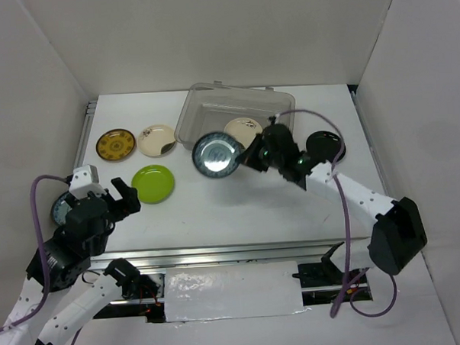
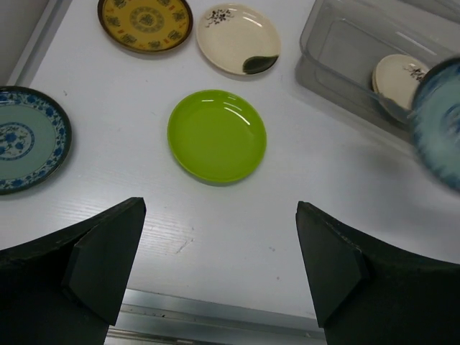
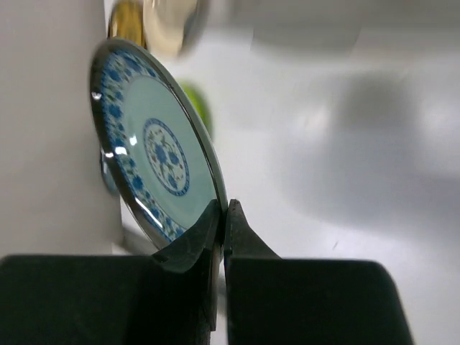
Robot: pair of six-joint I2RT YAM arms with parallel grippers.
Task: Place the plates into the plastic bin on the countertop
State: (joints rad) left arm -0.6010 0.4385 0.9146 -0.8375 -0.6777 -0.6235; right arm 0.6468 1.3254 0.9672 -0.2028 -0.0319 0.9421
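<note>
My right gripper (image 1: 248, 158) (image 3: 224, 208) is shut on the rim of a blue patterned plate (image 1: 218, 154) (image 3: 154, 151), holding it tilted on edge in the air at the near left corner of the plastic bin (image 1: 188, 117) (image 2: 338, 50). One cream plate (image 1: 243, 127) (image 2: 399, 75) lies inside the bin. On the countertop (image 1: 239, 199) lie a lime green plate (image 1: 153, 183) (image 2: 217, 134), a mustard plate (image 1: 116, 144), a cream plate (image 1: 157, 140), a second blue plate (image 2: 25, 138) and a black plate (image 1: 326, 145). Just short of the green plate, my left gripper (image 1: 124, 196) (image 2: 219, 208) hangs open with nothing in it.
White walls close in the countertop on three sides. A metal rail (image 1: 233, 252) runs along its front edge. The right arm stretches over the table's right half, beside the black plate. The left arm partly covers the second blue plate in the top view.
</note>
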